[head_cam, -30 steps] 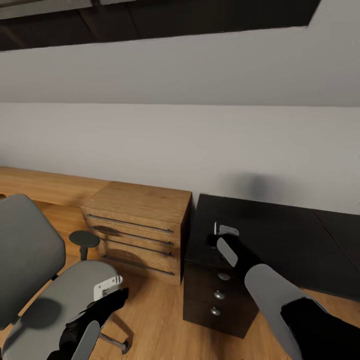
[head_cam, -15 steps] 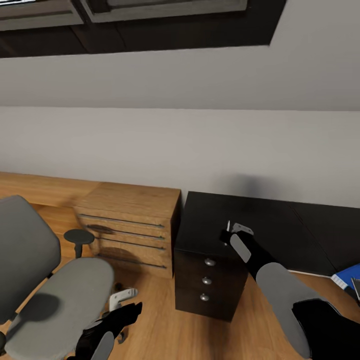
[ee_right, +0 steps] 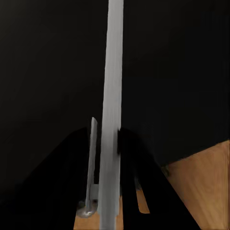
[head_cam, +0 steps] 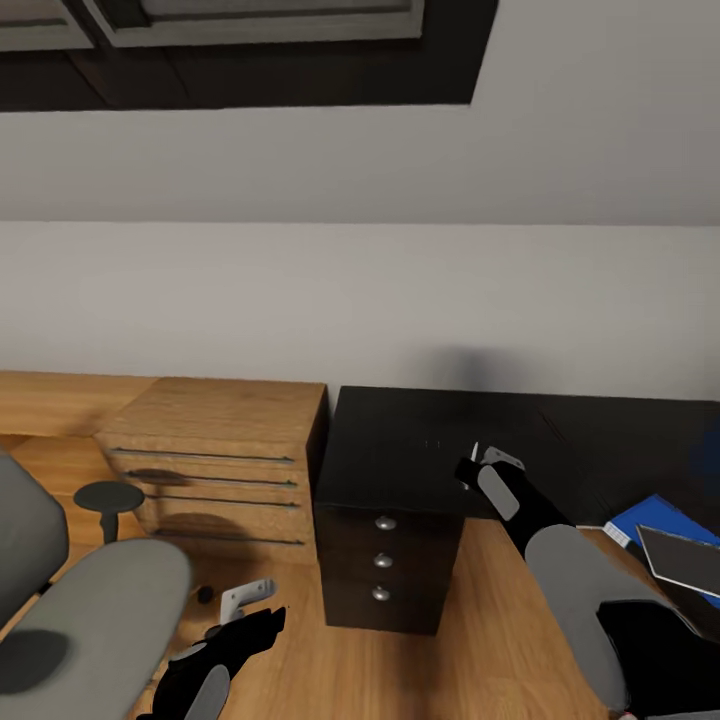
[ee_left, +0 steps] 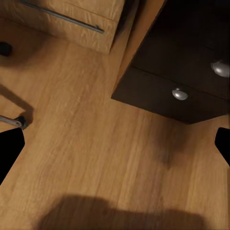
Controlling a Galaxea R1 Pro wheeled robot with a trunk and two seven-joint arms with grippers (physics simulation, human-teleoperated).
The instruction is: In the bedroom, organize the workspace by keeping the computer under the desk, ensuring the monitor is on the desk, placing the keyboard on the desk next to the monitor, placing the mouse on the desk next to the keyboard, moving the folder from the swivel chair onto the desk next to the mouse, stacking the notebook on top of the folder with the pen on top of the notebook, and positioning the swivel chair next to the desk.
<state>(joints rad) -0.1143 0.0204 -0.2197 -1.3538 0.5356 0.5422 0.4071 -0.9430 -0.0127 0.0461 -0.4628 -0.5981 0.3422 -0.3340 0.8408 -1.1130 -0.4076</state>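
View is swinging right: folder (head_cam: 650,518) and notebook (head_cam: 682,556) on it are coming into sight at desk (head_cam: 420,450) corner. Your right tool (head_cam: 478,462) is pinching pen (ee_right: 111,96); left tool (head_cam: 250,597) is hanging apart. Place pen on notebook next.

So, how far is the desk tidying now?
Done, it seems: the folder lies on the desk with the notebook on it. In hand: the right claw grips the pen above the desk. Remaining: pen onto notebook, then the swivel chair, apart from the desk, moved beside it.
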